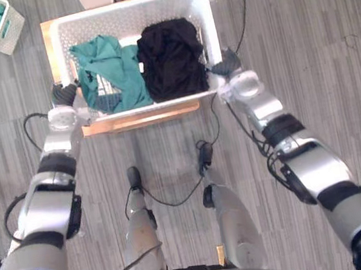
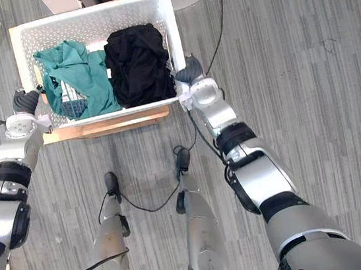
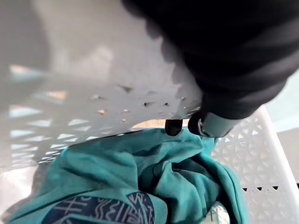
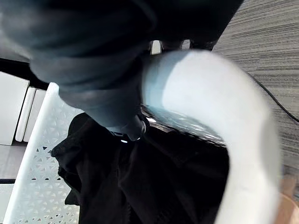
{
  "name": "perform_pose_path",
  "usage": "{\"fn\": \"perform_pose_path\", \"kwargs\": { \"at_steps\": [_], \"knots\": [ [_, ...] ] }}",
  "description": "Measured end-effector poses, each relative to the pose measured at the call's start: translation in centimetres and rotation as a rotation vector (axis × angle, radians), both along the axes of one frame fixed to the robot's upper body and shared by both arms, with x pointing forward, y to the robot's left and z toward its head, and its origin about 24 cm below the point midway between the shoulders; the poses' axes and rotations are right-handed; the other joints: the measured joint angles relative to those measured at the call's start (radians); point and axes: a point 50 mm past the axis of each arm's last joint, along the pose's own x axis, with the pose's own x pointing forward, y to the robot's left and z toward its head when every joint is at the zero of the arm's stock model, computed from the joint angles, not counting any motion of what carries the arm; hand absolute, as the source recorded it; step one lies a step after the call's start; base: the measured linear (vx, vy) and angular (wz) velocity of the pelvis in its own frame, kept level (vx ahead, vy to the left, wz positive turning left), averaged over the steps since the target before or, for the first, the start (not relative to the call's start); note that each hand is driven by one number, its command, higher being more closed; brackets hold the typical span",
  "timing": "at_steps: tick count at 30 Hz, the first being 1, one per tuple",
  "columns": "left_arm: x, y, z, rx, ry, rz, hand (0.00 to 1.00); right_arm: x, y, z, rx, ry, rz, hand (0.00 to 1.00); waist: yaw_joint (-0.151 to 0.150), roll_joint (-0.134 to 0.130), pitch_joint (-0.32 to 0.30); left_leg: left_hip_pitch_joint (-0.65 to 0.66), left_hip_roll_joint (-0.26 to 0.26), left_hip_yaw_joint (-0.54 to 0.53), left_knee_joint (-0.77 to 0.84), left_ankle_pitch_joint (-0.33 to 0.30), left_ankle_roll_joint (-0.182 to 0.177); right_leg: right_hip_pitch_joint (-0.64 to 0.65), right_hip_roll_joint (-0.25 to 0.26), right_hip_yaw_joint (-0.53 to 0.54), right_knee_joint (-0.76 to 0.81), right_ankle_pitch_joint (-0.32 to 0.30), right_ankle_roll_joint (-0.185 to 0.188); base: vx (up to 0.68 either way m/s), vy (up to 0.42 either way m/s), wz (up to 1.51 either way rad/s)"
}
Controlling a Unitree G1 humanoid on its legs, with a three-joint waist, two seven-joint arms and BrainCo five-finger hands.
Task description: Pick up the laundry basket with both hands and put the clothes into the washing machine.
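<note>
Laundry basket [image 1: 127, 7] is over a low wooden stand [image 1: 138, 119] in front of me, and I judge it gripped and already being lifted. My left hand [image 1: 64, 94] hooks its fingers over the left rim, next to the teal shirt [image 1: 115, 70]. A black garment [image 1: 170, 56] lies beside the shirt. My right hand [image 1: 223, 67] curls over the right rim. This move calls for raising both sides evenly so the basket stays level.
</note>
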Motion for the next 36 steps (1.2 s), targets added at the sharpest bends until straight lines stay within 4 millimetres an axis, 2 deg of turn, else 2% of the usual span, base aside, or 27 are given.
{"fn": "perform_pose_path", "kwargs": {
  "at_steps": [2, 7, 8, 9, 11, 12, 14, 18, 23, 24, 25, 26, 28, 30, 31, 32, 33, 34, 35, 36],
  "knots": [
    [-1.9, 0.5, -1.5, 0.010, -0.018, -0.020, 1.00, -1.5, 0.0, -1.6, 0.005, 0.001, 0.039, 1.00, -0.004, 0.001, 0.001, 0.067, 0.000, 0.000, 0.000, -0.014, -0.001, 0.056, -0.003, -0.001, 0.025, -0.027, 0.004, 0.00, 0.018, 0.04],
    [-6.5, 0.5, -5.0, -0.038, -0.051, -0.069, 1.00, -4.5, -1.3, -3.3, 0.071, -0.018, 0.087, 1.00, -0.005, 0.002, -0.013, 0.160, -0.001, -0.013, 0.046, -0.072, 0.006, 0.171, -0.009, -0.014, 0.041, -0.079, 0.017, 0.02, 0.037, 0.09],
    [-8.1, 0.1, -7.0, -0.070, -0.022, -0.080, 1.00, -5.6, -2.0, -4.8, 0.097, 0.007, 0.088, 1.00, -0.005, 0.002, -0.042, 0.171, -0.001, -0.018, 0.045, -0.083, 0.005, 0.195, -0.009, -0.025, 0.024, -0.080, 0.019, 0.04, 0.043, 0.13],
    [-8.7, 0.0, -8.0, -0.084, 0.005, -0.089, 1.00, -6.1, -2.3, -5.6, 0.109, 0.027, 0.084, 1.00, -0.005, 0.001, -0.060, 0.173, -0.001, -0.019, 0.044, -0.082, 0.006, 0.202, -0.008, -0.029, 0.016, -0.080, 0.020, 0.09, 0.053, 0.11],
    [-11.2, -0.8, -11.8, -0.137, 0.123, -0.120, 1.00, -7.9, -3.3, -9.0, 0.148, 0.123, 0.067, 1.00, -0.006, 0.001, -0.111, 0.200, -0.002, -0.017, 0.039, -0.091, 0.012, 0.238, -0.007, -0.029, -0.007, -0.074, 0.019, 0.11, 0.055, 0.03],
    [-12.0, -1.1, -12.8, -0.154, 0.155, -0.128, 1.00, -8.4, -3.6, -9.8, 0.153, 0.151, 0.061, 1.00, -0.006, 0.001, -0.121, 0.211, -0.002, -0.015, 0.040, -0.096, 0.012, 0.254, -0.007, -0.028, -0.014, -0.073, 0.020, 0.12, 0.062, -0.04],
    [-15.0, -1.9, -16.4, -0.222, 0.275, -0.137, 1.00, -10.5, -4.2, -13.1, 0.200, 0.251, 0.029, 1.00, -0.007, 0.000, -0.169, 0.243, -0.002, 0.001, 0.042, -0.116, 0.013, 0.284, -0.004, -0.021, -0.029, -0.073, 0.021, 0.11, 0.060, -0.13],
    [-19.1, -3.3, -20.2, -0.338, 0.409, -0.105, 1.00, -13.1, -5.0, -16.3, 0.249, 0.354, -0.017, 1.00, -0.010, 0.006, -0.220, 0.287, 0.005, 0.030, 0.073, -0.157, 0.013, 0.334, 0.006, 0.001, -0.051, -0.075, 0.024, 0.08, 0.034, -0.20],
    [-22.4, -4.8, -23.0, -0.439, 0.527, -0.071, 1.00, -15.1, -5.9, -18.1, 0.261, 0.423, -0.042, 1.00, -0.016, 0.034, -0.269, 0.285, 0.043, 0.033, 0.197, -0.254, 0.016, 0.394, 0.034, 0.006, -0.059, -0.098, 0.031, 0.01, -0.005, -0.11],
    [-23.2, -5.2, -23.5, -0.459, 0.548, -0.061, 1.00, -15.6, -6.1, -18.5, 0.261, 0.440, -0.049, 1.00, -0.013, 0.054, -0.286, 0.271, 0.065, 0.031, 0.244, -0.283, 0.032, 0.400, 0.052, 0.003, -0.055, -0.117, 0.019, 0.03, -0.044, -0.06],
    [-23.7, -5.4, -23.9, -0.471, 0.567, -0.053, 1.00, -15.9, -6.2, -18.8, 0.262, 0.452, -0.053, 1.00, -0.010, 0.062, -0.294, 0.260, 0.070, 0.023, 0.307, -0.294, 0.065, 0.404, 0.055, 0.003, -0.045, -0.132, 0.012, 0.03, -0.043, 0.06],
    [-23.8, -5.5, -24.1, -0.476, 0.577, -0.054, 1.00, -16.0, -6.3, -18.9, 0.261, 0.455, -0.058, 1.00, -0.012, 0.063, -0.292, 0.223, 0.070, 0.015, 0.377, -0.288, 0.081, 0.406, 0.052, 0.000, -0.036, -0.137, 0.012, 0.03, -0.049, 0.19],
    [-24.0, -5.9, -24.4, -0.491, 0.597, -0.055, 1.00, -16.0, -6.5, -19.0, 0.256, 0.461, -0.062, 1.00, -0.010, 0.069, -0.289, 0.139, 0.076, -0.002, 0.567, -0.246, 0.134, 0.421, 0.045, -0.005, -0.004, -0.143, 0.001, -0.03, -0.102, 0.20],
    [-24.1, -5.9, -24.5, -0.495, 0.601, -0.053, 1.00, -16.0, -6.4, -19.0, 0.259, 0.459, -0.062, 1.00, -0.002, 0.074, -0.285, 0.134, 0.079, -0.008, 0.601, -0.199, 0.113, 0.432, 0.040, -0.008, 0.023, -0.163, -0.012, -0.06, -0.114, 0.09],
    [-24.0, -5.9, -24.4, -0.495, 0.596, -0.054, 1.00, -15.7, -6.2, -18.7, 0.264, 0.449, -0.055, 1.00, 0.005, 0.071, -0.281, 0.140, 0.070, -0.029, 0.636, -0.217, 0.082, 0.427, 0.032, -0.005, 0.028, -0.172, -0.014, -0.09, -0.045, -0.20],
    [-24.0, -6.2, -24.4, -0.505, 0.592, -0.058, 1.00, -15.5, -6.2, -18.5, 0.263, 0.442, -0.053, 1.00, 0.018, 0.083, -0.278, 0.134, 0.057, -0.047, 0.729, -0.264, 0.063, 0.426, 0.043, 0.005, 0.028, -0.170, -0.025, -0.11, 0.008, -0.37],
    [-24.1, -6.3, -24.5, -0.510, 0.596, -0.056, 1.00, -15.4, -6.0, -18.4, 0.268, 0.436, -0.051, 1.00, 0.023, 0.095, -0.281, 0.147, 0.038, -0.052, 0.775, -0.310, 0.061, 0.425, 0.056, 0.028, 0.022, -0.164, -0.024, -0.12, 0.051, -0.53],
    [-24.5, -6.0, -24.5, -0.506, 0.598, -0.046, 1.00, -15.1, -5.7, -18.3, 0.279, 0.430, -0.044, 1.00, 0.018, 0.101, -0.285, 0.184, 0.028, -0.047, 0.757, -0.374, 0.068, 0.426, 0.077, 0.048, 0.015, -0.157, -0.017, -0.12, 0.069, -0.62],
    [-24.7, -5.7, -24.3, -0.504, 0.588, -0.036, 1.00, -15.1, -5.3, -18.4, 0.290, 0.429, -0.039, 1.00, 0.015, 0.104, -0.287, 0.234, 0.031, -0.054, 0.694, -0.433, 0.068, 0.420, 0.100, 0.072, 0.014, -0.148, -0.017, -0.10, 0.079, -0.63],
    [-24.8, -5.6, -24.2, -0.508, 0.583, -0.032, 1.00, -15.1, -5.1, -18.4, 0.296, 0.429, -0.036, 1.00, 0.018, 0.108, -0.292, 0.262, 0.031, -0.057, 0.652, -0.461, 0.068, 0.411, 0.109, 0.089, 0.014, -0.141, -0.014, -0.13, 0.112, -0.76]
  ]
}}
